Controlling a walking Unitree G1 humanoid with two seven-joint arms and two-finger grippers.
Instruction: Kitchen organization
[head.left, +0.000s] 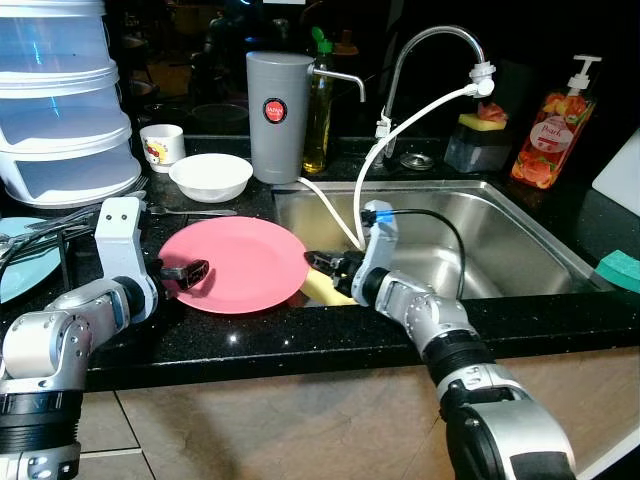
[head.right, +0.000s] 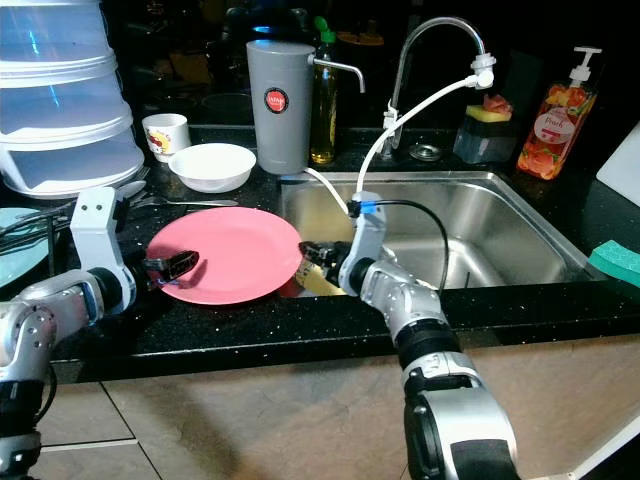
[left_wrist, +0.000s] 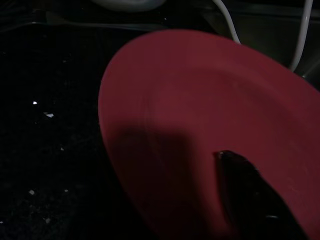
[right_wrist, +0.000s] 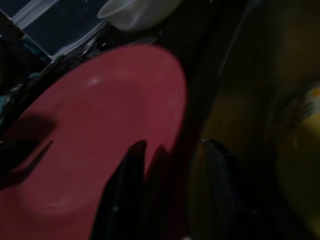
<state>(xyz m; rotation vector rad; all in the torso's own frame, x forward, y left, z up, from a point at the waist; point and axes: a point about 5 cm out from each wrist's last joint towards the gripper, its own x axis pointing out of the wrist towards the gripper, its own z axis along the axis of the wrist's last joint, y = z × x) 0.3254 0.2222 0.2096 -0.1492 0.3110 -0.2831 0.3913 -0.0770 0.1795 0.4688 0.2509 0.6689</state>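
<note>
While the pink plate (head.left: 236, 262) is held just above the black bench (head.left: 300, 335), its right side over the sink's edge, the left gripper (head.left: 186, 272) reaches over its left rim and the right gripper (head.left: 322, 262) straddles its right rim, jaws parted

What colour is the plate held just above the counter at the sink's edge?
The plate is plain pink with no pattern; it shows best in the left eye view.

home kitchen for sure, black speckled countertop (head.left: 250, 340), stainless sink (head.left: 500, 240) with a curved chrome faucet (head.left: 430, 60), peach soap pump bottle (head.left: 553, 125), sponge holder (head.left: 480, 140), grey water filter jug (head.left: 278, 115), white bowl (head.left: 211, 177), mug (head.left: 162, 146), pink plate (head.left: 240, 262), stacked plastic containers (head.left: 60, 100)
</note>
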